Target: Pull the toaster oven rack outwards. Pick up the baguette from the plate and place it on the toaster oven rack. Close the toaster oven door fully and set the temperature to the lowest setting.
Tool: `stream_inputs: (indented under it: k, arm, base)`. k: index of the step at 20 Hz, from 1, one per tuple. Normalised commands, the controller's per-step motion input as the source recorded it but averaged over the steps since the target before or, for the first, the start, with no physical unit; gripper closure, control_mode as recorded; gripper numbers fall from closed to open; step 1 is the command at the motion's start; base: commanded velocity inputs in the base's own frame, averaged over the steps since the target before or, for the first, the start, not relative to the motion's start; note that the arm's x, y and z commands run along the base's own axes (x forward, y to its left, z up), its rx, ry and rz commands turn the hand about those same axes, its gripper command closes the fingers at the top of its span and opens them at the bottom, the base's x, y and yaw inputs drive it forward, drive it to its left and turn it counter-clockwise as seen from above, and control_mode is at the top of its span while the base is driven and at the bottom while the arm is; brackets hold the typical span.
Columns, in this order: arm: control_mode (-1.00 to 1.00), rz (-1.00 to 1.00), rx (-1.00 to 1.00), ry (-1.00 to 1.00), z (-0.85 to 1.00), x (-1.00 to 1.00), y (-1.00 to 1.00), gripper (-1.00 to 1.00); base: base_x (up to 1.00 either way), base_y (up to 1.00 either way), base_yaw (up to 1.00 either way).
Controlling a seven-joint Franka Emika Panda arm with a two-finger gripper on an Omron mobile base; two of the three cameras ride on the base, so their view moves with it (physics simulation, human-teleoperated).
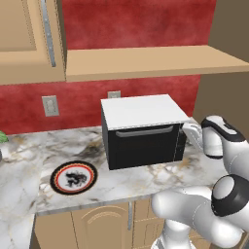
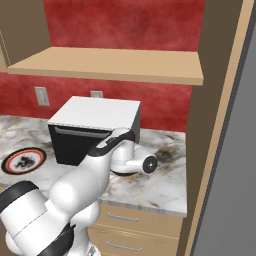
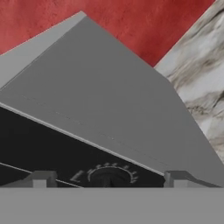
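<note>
The toaster oven [image 1: 141, 130] stands at the back of the marble counter, black with a white top. Its door [image 1: 143, 147] is shut, so the rack is hidden. The round plate [image 1: 74, 177] lies bare at the front left, and the baguette is out of view. My gripper [image 1: 186, 132] is at the oven's right front corner, by the dark control strip. In the hand view a round dial [image 3: 109, 176] with tick marks sits between my fingertips [image 3: 41, 179]. The gripper [image 3: 109, 180] is open, its tips wide apart and clear of the dial.
A wooden shelf [image 1: 146, 61] hangs over the oven, with a cabinet [image 1: 29, 39] to its left. A tall brown panel [image 2: 220, 125] closes the counter's right end. Bare marble [image 2: 160, 170] lies to the right of the oven. Two wall outlets [image 1: 50, 105] sit on the red backsplash.
</note>
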Motion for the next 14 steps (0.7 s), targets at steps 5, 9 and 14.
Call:
stream_inputs:
  k: [5, 9, 14]
  arm:
    - [-1.0, -0.02, 0.0, 0.0, 0.0, 0.11, 0.07, 1.0]
    - [-1.0, -0.01, 0.0, 0.0, 0.0, 0.04, 0.0, 1.0]
    - [-1.0, -0.03, 0.0, 0.0, 0.0, 0.0, 0.0, 1.0]
  base:
    - [0.0, 0.0, 0.0]
    - [0.0, 0.0, 0.0]
    - [0.0, 0.0, 0.0]
